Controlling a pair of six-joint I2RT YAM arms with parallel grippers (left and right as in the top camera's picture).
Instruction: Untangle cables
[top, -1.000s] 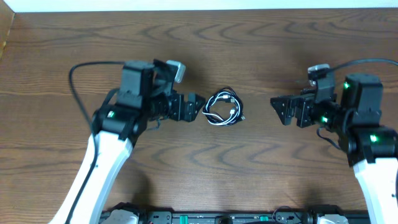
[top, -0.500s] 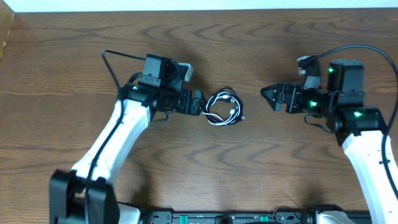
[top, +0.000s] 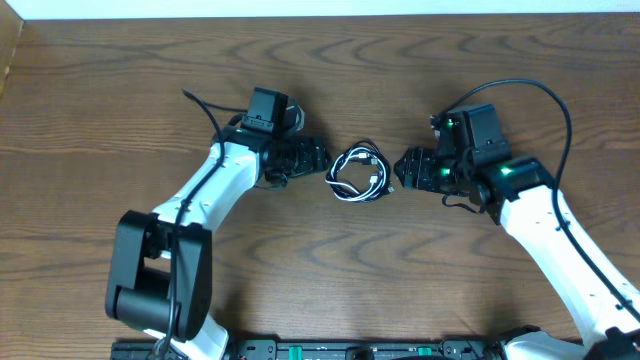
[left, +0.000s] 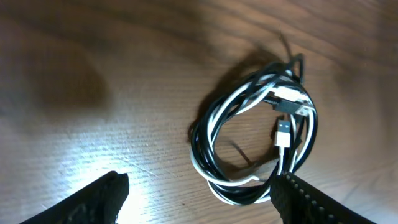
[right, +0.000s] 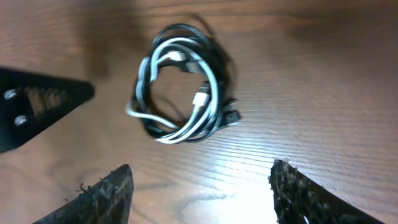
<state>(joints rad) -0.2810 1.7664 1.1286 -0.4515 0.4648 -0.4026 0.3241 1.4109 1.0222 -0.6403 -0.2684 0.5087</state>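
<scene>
The cables (top: 360, 173) lie as a small coil of thin black and thin white cable with small plug ends on the wooden table, mid-table. The coil also shows in the left wrist view (left: 255, 140) and in the right wrist view (right: 181, 93). My left gripper (top: 318, 159) is open and empty, just left of the coil, its fingertips (left: 199, 199) close to the coil's near edge. My right gripper (top: 405, 168) is open and empty, just right of the coil, its fingertips (right: 202, 193) a little short of it. The left gripper's tip (right: 37, 102) shows in the right wrist view.
The wooden table (top: 330, 270) fills the view, with a pale wall strip along the far edge. The arms' own thicker black wires (top: 205, 105) arch above each wrist. A black rail (top: 350, 350) runs along the front edge.
Both arms have moved inward toward the coil: the left gripper slightly right, the right gripper clearly left. The cables have not moved.
</scene>
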